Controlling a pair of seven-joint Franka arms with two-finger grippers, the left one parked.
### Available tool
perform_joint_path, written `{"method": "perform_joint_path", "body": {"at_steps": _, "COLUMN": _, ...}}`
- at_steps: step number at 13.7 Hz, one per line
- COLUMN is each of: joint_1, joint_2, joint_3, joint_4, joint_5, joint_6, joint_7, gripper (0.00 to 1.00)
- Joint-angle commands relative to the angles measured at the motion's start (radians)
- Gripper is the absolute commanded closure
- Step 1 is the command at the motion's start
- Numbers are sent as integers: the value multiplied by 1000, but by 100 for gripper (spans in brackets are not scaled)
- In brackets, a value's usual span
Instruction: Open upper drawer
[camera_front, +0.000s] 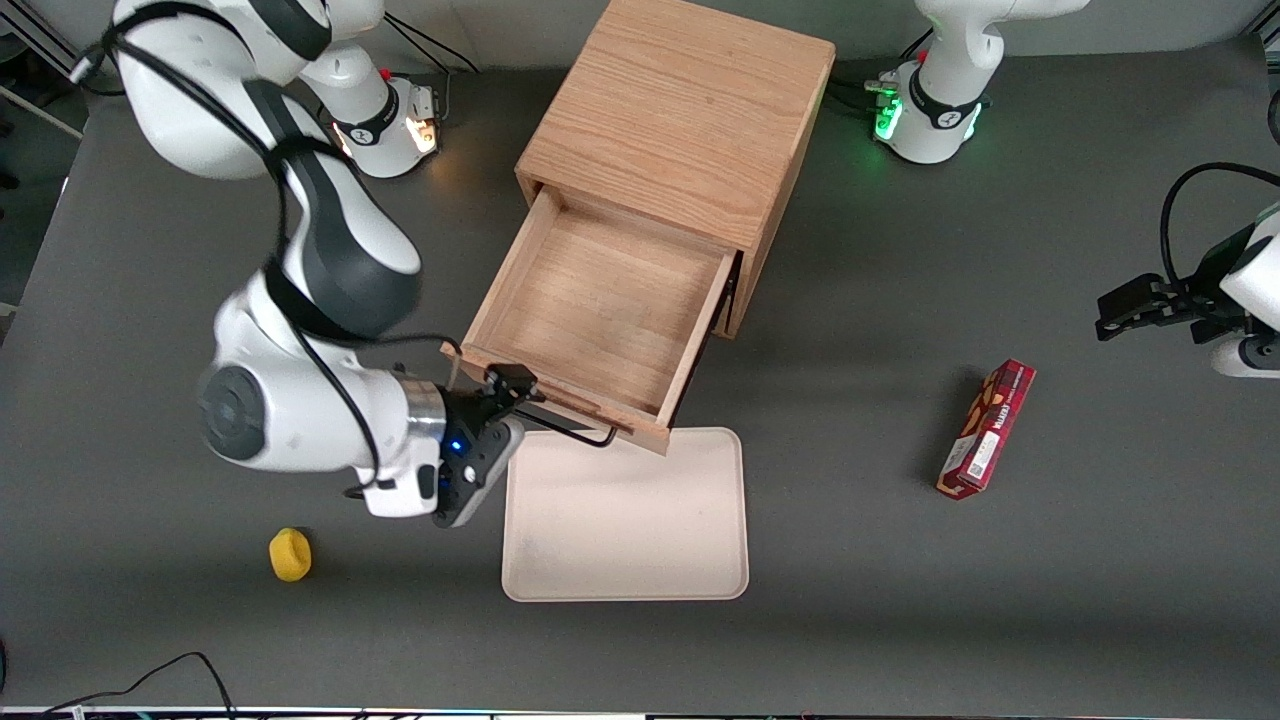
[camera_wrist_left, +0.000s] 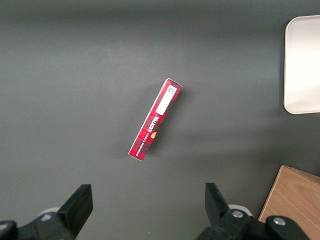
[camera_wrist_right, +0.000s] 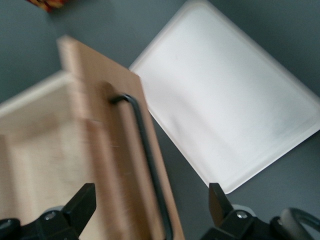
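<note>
The upper drawer (camera_front: 600, 310) of the light oak cabinet (camera_front: 680, 110) stands pulled far out, and its inside is empty. Its black bar handle (camera_front: 578, 436) runs along the drawer front, above the edge of the tray. My right gripper (camera_front: 505, 395) is open at the handle's end, on the working arm's side. In the right wrist view the gripper (camera_wrist_right: 152, 205) is open, with the drawer front (camera_wrist_right: 107, 150) and the handle (camera_wrist_right: 145, 145) between its spread fingers (camera_wrist_right: 84, 201), neither gripped. The bottom drawer is hidden under the open one.
A cream tray (camera_front: 625, 520) lies on the table in front of the drawer, also seen from the wrist (camera_wrist_right: 230, 100). A small yellow object (camera_front: 290, 555) lies nearer the front camera, toward the working arm's end. A red box (camera_front: 988, 430) lies toward the parked arm's end.
</note>
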Motion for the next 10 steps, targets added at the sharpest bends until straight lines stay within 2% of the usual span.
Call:
{"method": "perform_joint_path", "body": {"at_steps": 1, "joint_1": -2, "joint_2": -220, "joint_3": -27, "joint_4": -58, "joint_5": -29, "joint_6": -134, "joint_7": 9, "gripper": 0}}
{"method": "perform_joint_path", "body": {"at_steps": 4, "joint_1": -1, "joint_2": -356, "joint_3": -88, "joint_4": -81, "joint_5": -42, "joint_6": -259, "joint_7": 282, "gripper": 0}}
{"method": "perform_joint_path", "body": {"at_steps": 6, "joint_1": -7, "joint_2": -448, "joint_3": -167, "joint_4": -135, "joint_5": -45, "joint_6": -284, "joint_7": 482, "gripper": 0}}
{"method": "perform_joint_path", "body": {"at_steps": 8, "joint_1": -19, "joint_2": -517, "joint_3": -278, "joint_4": -188, "joint_5": -37, "joint_6": -340, "joint_7": 520, "gripper": 0}}
{"method": "perform_joint_path", "body": {"at_steps": 9, "joint_1": -21, "joint_2": -548, "joint_3": -334, "joint_4": -207, "joint_5": -51, "joint_6": -469, "joint_7": 508, "gripper": 0}}
{"method": "perform_joint_path", "body": {"at_steps": 10, "joint_1": -24, "joint_2": -579, "joint_3": -375, "joint_4": -257, "joint_5": -91, "joint_6": -513, "joint_7": 505, "gripper": 0}}
